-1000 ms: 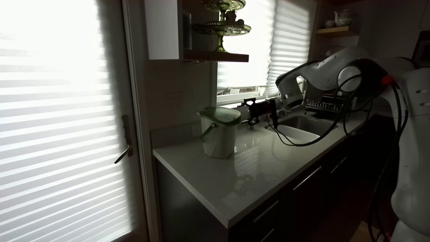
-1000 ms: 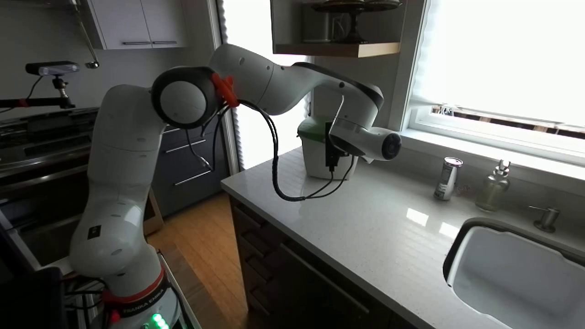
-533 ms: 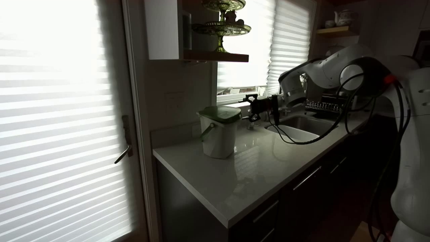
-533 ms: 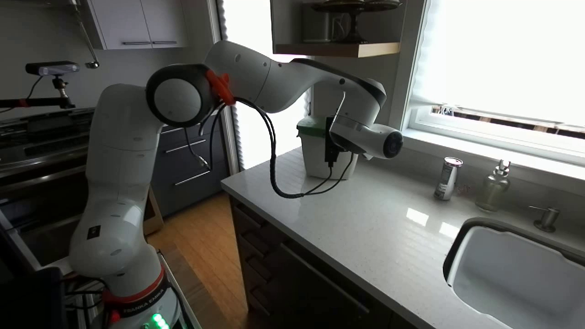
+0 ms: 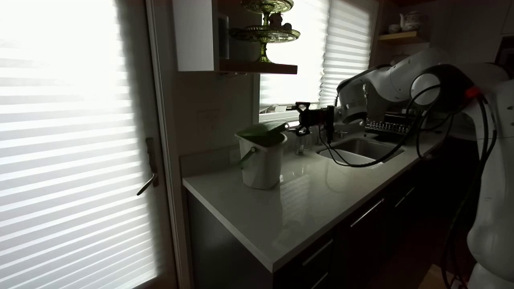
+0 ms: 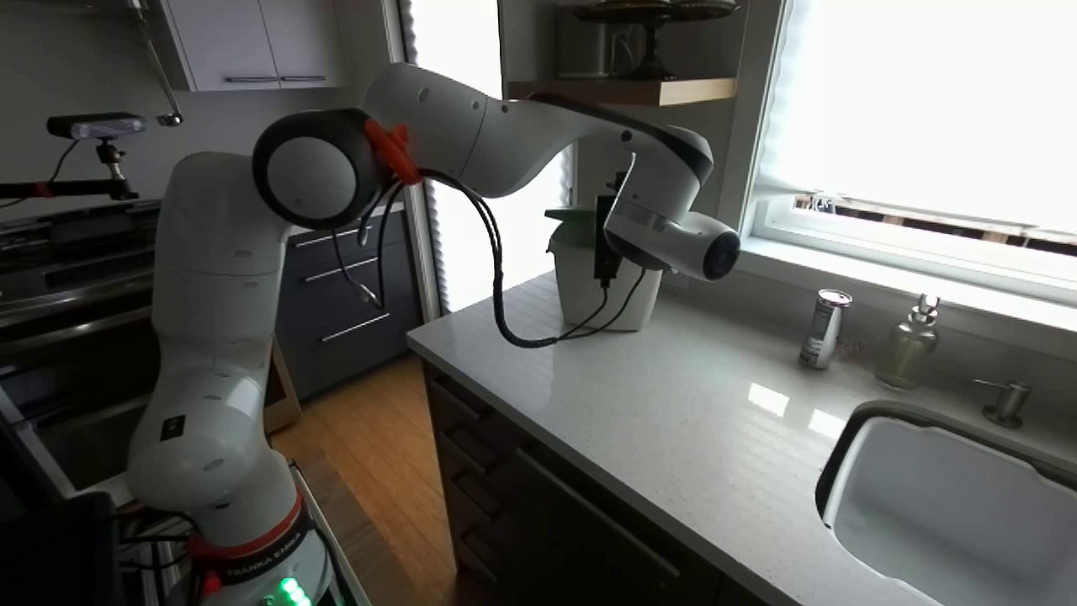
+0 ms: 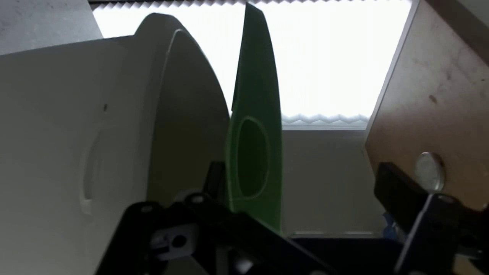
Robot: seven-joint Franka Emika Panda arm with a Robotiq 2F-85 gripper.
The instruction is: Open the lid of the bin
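Observation:
The pale bin [image 5: 262, 166] stands upright on the counter, seen also in an exterior view [image 6: 580, 290] and the wrist view [image 7: 57, 133]. Its green lid [image 5: 261, 129] is partly raised, with the edge nearest my gripper lifted off the rim; it also shows in an exterior view [image 6: 572, 227]. In the wrist view a dark gap separates the lid [image 7: 254, 152] from the bin's rim. My gripper [image 5: 293, 119] is open, fingers wide apart. In the wrist view the gripper [image 7: 301, 177] has one finger on the lid's underside, seemingly touching, and the other well above.
A wooden shelf [image 6: 623, 93] with a glass stand [image 5: 263, 40] hangs above the bin. A can [image 6: 823, 328] and a soap bottle [image 6: 909, 345] stand by the window. The sink [image 6: 841, 471] is set into the counter [image 6: 656, 421]. The wall is behind the bin.
My gripper has moved up and a little away from the bin, fingers still apart. The lid's near edge has risen from the rim. The bin has not moved.

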